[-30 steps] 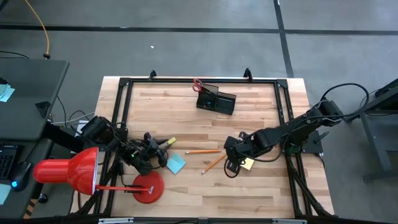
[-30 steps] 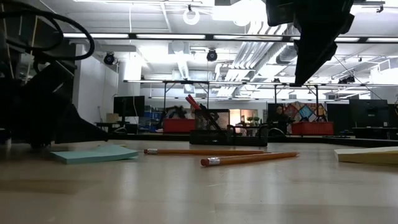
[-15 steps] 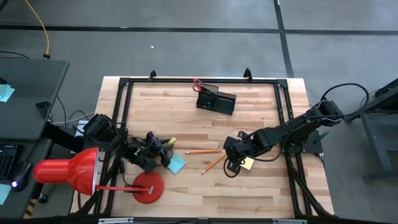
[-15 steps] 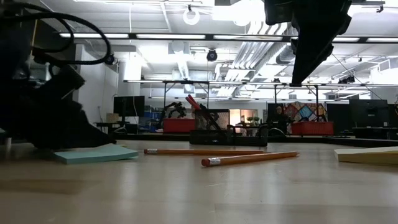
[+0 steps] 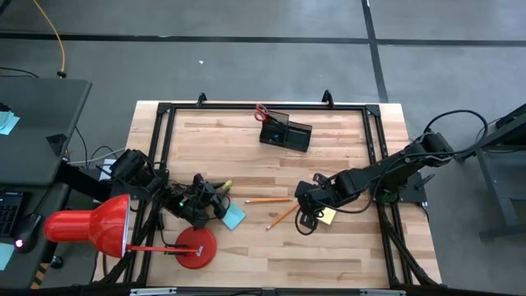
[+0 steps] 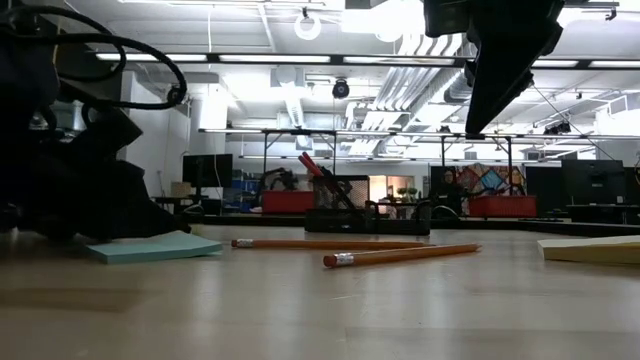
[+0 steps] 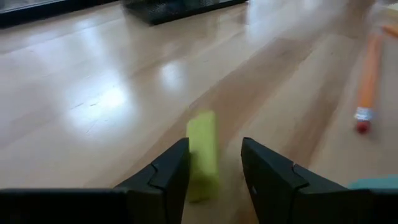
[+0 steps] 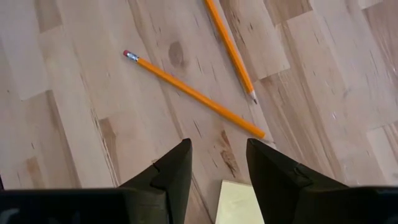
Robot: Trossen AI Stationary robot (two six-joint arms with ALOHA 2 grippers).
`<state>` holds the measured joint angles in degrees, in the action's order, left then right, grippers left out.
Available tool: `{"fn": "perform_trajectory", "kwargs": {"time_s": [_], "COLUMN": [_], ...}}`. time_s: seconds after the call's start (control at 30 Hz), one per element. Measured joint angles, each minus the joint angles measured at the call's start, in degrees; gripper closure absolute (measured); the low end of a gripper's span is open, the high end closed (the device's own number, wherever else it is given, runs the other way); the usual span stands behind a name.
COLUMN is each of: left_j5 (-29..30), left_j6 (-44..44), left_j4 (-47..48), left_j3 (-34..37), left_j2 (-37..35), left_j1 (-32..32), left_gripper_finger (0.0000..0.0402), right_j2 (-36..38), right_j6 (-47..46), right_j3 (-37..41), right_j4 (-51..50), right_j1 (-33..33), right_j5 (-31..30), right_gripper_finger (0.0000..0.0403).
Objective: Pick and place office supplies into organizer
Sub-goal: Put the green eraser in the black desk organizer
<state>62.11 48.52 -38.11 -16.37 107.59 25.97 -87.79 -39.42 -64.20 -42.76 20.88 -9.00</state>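
Tabletop (image 5: 246,140): pale wood planks inside a black metal frame (image 5: 164,115), in a large workshop with ceiling strip lights and benches behind. Organizer (image 5: 286,131): black box at the far middle of the tabletop, red-handled scissors (image 5: 261,110) already standing in it. Loose supplies near the front: two orange pencils (image 5: 275,209) lying apart at an angle near the centre, blue sticky-note pad (image 5: 233,215) to their left, yellow sticky-note pad (image 5: 327,216) to their right, small yellow block (image 7: 202,152). Left claw (image 5: 215,197): low over the tabletop just beside the blue pad, fingers spread with the yellow block lying between them, not yet pinched. Right claw (image 5: 307,215): raised above the tabletop between the pencils and the yellow pad, fingers spread, holding nothing. Red desk lamp (image 5: 90,226): front left corner, close beside the left arm. Risks, as judged: the block sits off-centre toward one finger, so closing could push it aside or tip it out; the neighbouring blue pad could be nudged; the left arm could brush the lamp when lifting away.
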Motion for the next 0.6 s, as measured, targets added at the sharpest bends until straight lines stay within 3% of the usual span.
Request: {"fn": "perform_trajectory", "kwargs": {"time_s": [0.13,0.4,0.6], "left_j5": [-2.35,-3.90,-3.17], "left_j6": [4.93,0.10,2.74], "left_j4": [0.65,0.72,4.60], "left_j3": [0.11,-0.50,-1.10], "left_j2": [-0.11,0.03,0.13], "left_j1": [-2.01,-2.72,-2.66], "left_gripper_finger": [0.0259,0.0230,0.0247], "right_j2": [0.00,-0.02,-0.02], "right_j6": [0.38,1.28,1.50], "right_j3": [0.00,0.00,0.00], "right_j4": [0.16,1.01,1.05], "right_j1": [0.00,-0.39,-0.39], "right_j5": [0.23,0.22,0.20], "right_gripper_finger": [0.0258,0.0258,0.0258]}}
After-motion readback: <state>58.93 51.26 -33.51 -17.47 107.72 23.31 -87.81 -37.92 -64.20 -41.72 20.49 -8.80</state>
